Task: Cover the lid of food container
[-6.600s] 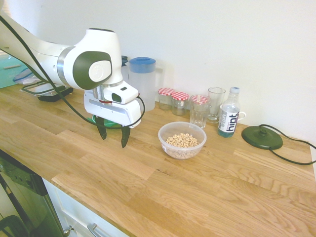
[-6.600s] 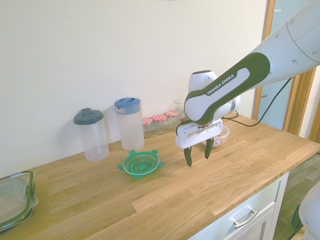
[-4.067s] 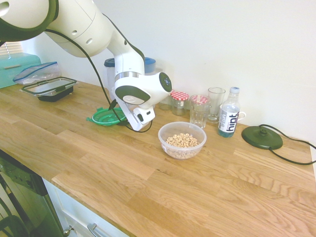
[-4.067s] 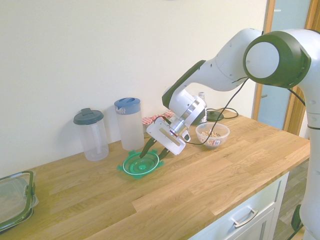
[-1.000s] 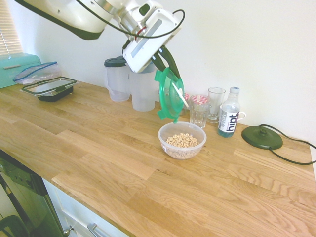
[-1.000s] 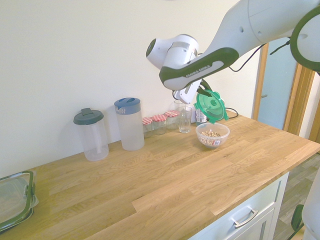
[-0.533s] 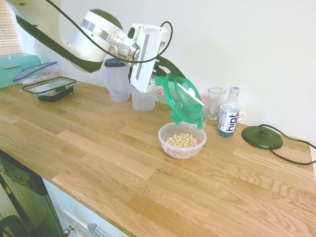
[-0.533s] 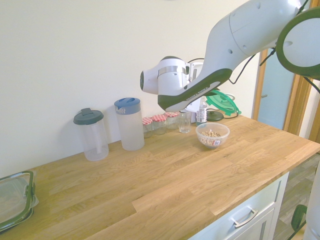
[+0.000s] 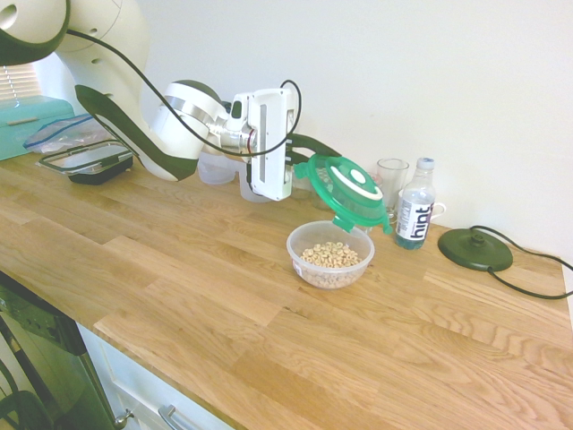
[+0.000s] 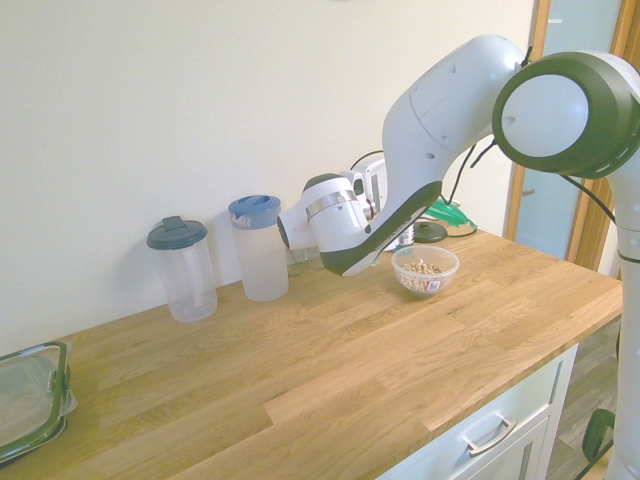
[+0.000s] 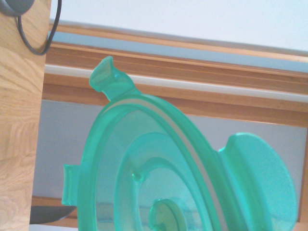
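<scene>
The round green lid (image 9: pixel 351 191) hangs in the air, tilted, just above the far rim of the food container (image 9: pixel 329 253). That container is a clear round tub of tan cereal pieces standing on the wooden counter. My gripper (image 9: pixel 313 161) reaches in sideways from the left and is shut on the lid's left edge. In the second exterior view the arm hides most of the lid (image 10: pixel 447 213), which shows behind the container (image 10: pixel 425 270). The lid's underside (image 11: pixel 159 183) fills the wrist view.
Against the wall stand a drinking glass (image 9: pixel 391 186), a water bottle (image 9: pixel 414 213), a black round base with a cord (image 9: pixel 474 249), and two pitchers (image 10: pixel 258 248) (image 10: pixel 182 268). A rectangular black-rimmed container (image 9: pixel 88 161) sits at the far left.
The arm has come down and swung its wrist. The lid has turned from hanging nearly upright to a flatter tilt, and now sits lower over the container.
</scene>
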Tool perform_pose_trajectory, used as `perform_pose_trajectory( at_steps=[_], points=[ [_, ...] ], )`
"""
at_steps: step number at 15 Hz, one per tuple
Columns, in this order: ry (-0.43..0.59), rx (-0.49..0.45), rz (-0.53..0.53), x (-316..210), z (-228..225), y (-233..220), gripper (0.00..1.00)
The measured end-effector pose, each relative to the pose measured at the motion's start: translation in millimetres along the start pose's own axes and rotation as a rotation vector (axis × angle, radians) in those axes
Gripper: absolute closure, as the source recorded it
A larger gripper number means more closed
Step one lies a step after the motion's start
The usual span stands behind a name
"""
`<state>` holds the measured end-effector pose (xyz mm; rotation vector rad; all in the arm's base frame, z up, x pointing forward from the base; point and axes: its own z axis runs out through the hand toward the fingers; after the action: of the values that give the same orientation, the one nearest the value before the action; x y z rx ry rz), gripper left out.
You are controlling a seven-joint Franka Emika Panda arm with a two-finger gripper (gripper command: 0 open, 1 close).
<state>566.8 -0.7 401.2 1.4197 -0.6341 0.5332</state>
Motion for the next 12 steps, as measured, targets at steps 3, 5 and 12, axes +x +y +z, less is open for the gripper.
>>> perform_pose_trajectory(
  at_steps=[3,5,12],
  points=[
    [0.009,0.004,0.004,-10,-10,-10,1.0],
    [0.006,-0.013,-0.002,-21,-13,-19,1.0],
    [-0.006,-0.046,-0.006,-35,-8,-42,1.0]
  ],
)
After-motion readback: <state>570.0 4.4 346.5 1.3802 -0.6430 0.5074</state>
